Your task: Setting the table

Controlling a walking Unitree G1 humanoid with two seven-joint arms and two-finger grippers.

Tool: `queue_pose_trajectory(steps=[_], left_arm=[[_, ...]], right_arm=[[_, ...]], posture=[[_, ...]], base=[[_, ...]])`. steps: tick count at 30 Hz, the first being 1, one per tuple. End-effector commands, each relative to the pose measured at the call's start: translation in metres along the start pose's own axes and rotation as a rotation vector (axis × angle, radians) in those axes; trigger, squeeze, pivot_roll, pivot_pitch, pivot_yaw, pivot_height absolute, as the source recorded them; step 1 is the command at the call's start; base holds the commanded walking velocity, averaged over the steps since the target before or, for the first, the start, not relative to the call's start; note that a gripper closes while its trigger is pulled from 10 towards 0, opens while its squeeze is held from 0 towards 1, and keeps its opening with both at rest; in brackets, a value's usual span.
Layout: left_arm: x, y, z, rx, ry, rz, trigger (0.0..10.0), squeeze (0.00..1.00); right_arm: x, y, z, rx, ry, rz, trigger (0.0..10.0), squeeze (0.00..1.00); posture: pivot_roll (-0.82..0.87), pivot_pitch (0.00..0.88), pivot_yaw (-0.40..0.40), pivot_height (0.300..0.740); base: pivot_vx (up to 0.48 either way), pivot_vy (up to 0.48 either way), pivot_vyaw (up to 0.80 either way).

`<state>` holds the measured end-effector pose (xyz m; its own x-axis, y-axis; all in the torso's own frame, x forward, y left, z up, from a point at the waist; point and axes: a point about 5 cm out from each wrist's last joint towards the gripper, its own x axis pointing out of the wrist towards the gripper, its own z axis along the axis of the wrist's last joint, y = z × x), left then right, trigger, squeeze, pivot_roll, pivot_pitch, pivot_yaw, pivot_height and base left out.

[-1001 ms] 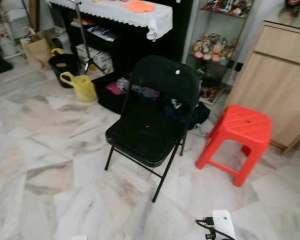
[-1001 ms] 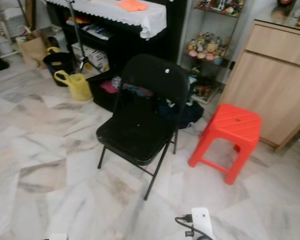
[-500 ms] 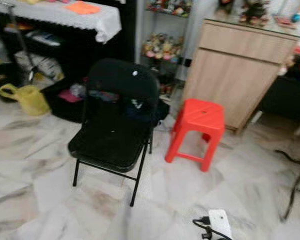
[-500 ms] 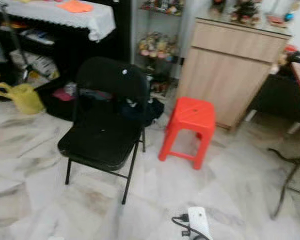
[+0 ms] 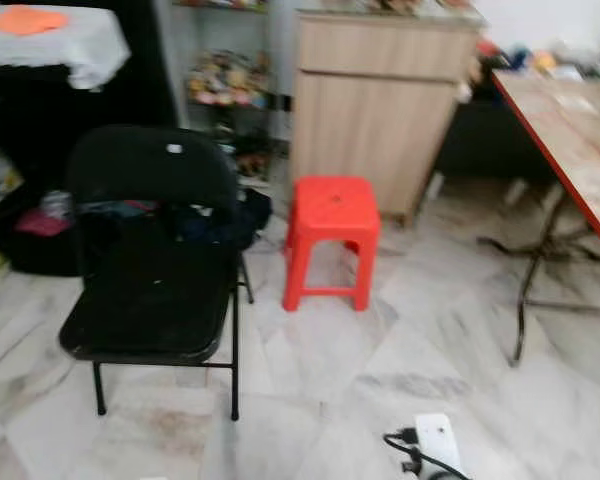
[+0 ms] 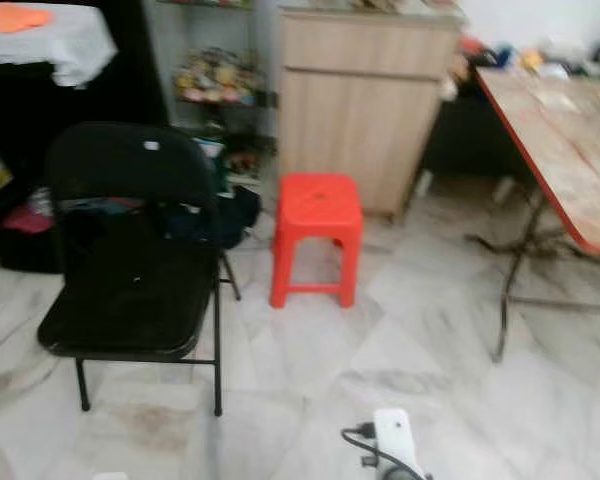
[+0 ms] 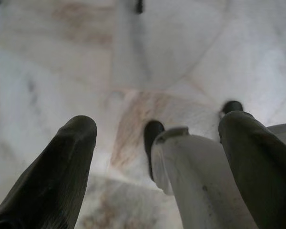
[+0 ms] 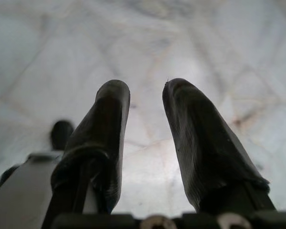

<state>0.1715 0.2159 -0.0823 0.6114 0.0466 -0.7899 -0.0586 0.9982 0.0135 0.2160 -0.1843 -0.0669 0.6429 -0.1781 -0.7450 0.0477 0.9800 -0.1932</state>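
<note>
A table [image 5: 572, 128] with a worn wooden top and an orange-red edge stands at the right on thin dark metal legs [image 5: 527, 290]. Small items on its far end are too blurred to name. Both arms hang low over the marble floor. The left gripper [image 7: 159, 121] is open, its fingers [image 7: 62, 167] spread wide with nothing between them. The right gripper [image 8: 146, 88] is open too, with a narrow empty gap between its fingers [image 8: 105, 124].
A black folding chair [image 5: 150, 290] stands at the left and a red plastic stool [image 5: 330, 215] beside it. Behind them is a light wooden cabinet [image 5: 380, 90]. A white part of my right arm with a black cord shows above the floor.
The camera has swung to the right: chair and stool now sit further left in view, and the table has come in at the right.
</note>
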Motion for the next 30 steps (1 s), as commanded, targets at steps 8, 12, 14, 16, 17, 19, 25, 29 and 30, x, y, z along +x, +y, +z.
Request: queue_pose_trajectory(steps=[8,12,14,16,17,19,25,29,30], left_arm=[[0.0039,0.0021,0.0105,-0.078,0.017,0.063,10.0,0.00],[0.0041,0.0023,0.0117,-0.078,0.013,0.064,10.0,0.00],[0.0042,0.0021,0.0126,-0.077,0.009,0.064,10.0,0.00],[0.0044,0.0012,0.0128,-0.075,0.007,0.059,10.0,0.00],[0.0045,0.0007,0.0130,-0.074,0.006,0.056,10.0,0.00],[0.0046,-0.0001,0.0132,-0.068,0.007,0.053,10.0,0.00],[0.0047,-0.0006,0.0127,-0.076,0.010,0.054,10.0,0.00],[0.0046,-0.0001,0.0123,-0.065,0.014,0.056,10.0,0.00],[0.0046,0.0000,0.0123,-0.064,0.014,0.056,10.0,0.00]], right_arm=[[-0.0034,-0.0127,-0.0257,0.258,0.103,0.088,10.0,0.00],[-0.0034,-0.0126,-0.0254,0.263,0.099,0.089,10.0,0.00],[-0.0035,-0.0126,-0.0259,0.257,0.100,0.088,10.0,0.00],[-0.0036,-0.0129,-0.0263,0.257,0.100,0.089,10.0,0.00],[-0.0036,-0.0130,-0.0263,0.259,0.100,0.088,10.0,0.00],[-0.0036,-0.0133,-0.0265,0.265,0.100,0.087,10.0,0.00],[-0.0036,-0.0142,-0.0267,0.273,0.101,0.081,10.0,0.00],[-0.0038,-0.0145,-0.0279,0.254,0.105,0.083,10.0,0.00],[-0.0038,-0.0145,-0.0279,0.253,0.106,0.084,10.0,0.00]], posture=[[0.07,0.112,-0.050,0.740],[0.07,0.115,-0.050,0.740],[0.07,0.115,-0.051,0.740],[0.07,0.116,-0.052,0.740],[0.07,0.116,-0.052,0.740],[0.06,0.117,-0.052,0.740],[0.06,0.116,-0.052,0.740],[0.07,0.114,-0.053,0.740],[0.07,0.114,-0.053,0.740]], base=[[0.000,0.000,-0.17],[0.000,0.000,0.00],[0.000,0.000,0.00],[0.000,0.000,0.00],[0.000,0.000,0.00],[0.000,0.000,0.00],[0.000,0.000,-0.54],[0.000,0.000,-0.74],[0.000,0.000,-0.73]])
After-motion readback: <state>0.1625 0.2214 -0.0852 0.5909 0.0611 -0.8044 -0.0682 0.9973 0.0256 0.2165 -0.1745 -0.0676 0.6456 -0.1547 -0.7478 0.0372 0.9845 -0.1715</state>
